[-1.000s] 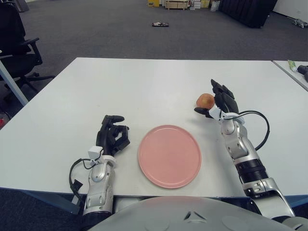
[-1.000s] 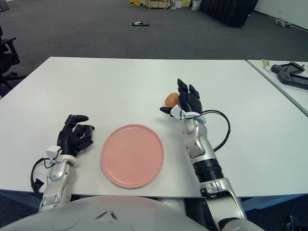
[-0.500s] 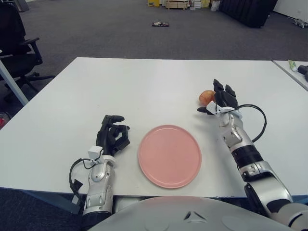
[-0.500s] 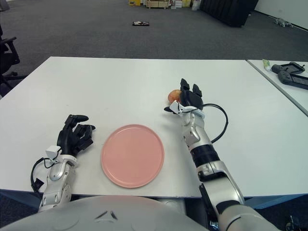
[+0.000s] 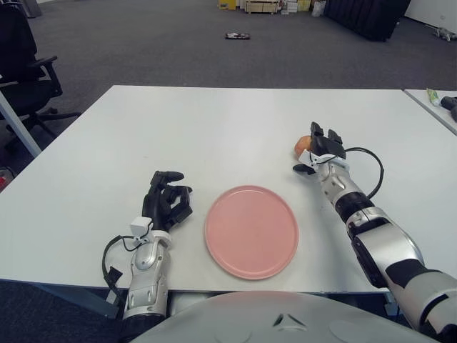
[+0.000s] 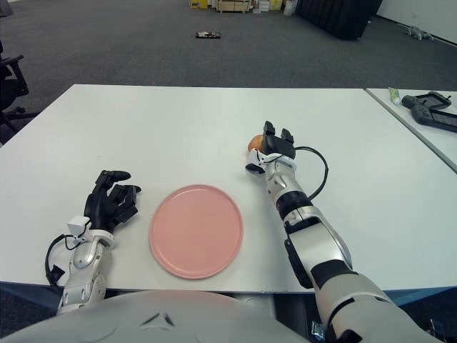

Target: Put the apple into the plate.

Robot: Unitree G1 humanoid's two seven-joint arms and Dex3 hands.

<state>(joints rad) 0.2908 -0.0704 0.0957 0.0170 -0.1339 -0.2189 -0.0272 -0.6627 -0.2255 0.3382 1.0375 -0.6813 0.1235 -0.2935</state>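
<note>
**Right hand at the apple, past the plate**

The right hand (image 5: 319, 148) has its black fingers spread open at the small round red-orange apple (image 5: 303, 144), at 2 o'clock from the flat round pink plate (image 5: 251, 231). The left hand (image 5: 166, 201) rests loosely curled at the plate's 9 o'clock on the white table (image 5: 214, 128).

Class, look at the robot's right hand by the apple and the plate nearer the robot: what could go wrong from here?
1. The right hand covers most of the small red-orange apple, but it is not gripped yet; it might roll away across the white table.
2. The round pink plate lies apart from the apple; a weak hold could drop it short.
3. The left hand rests beside the plate, idle.
</note>
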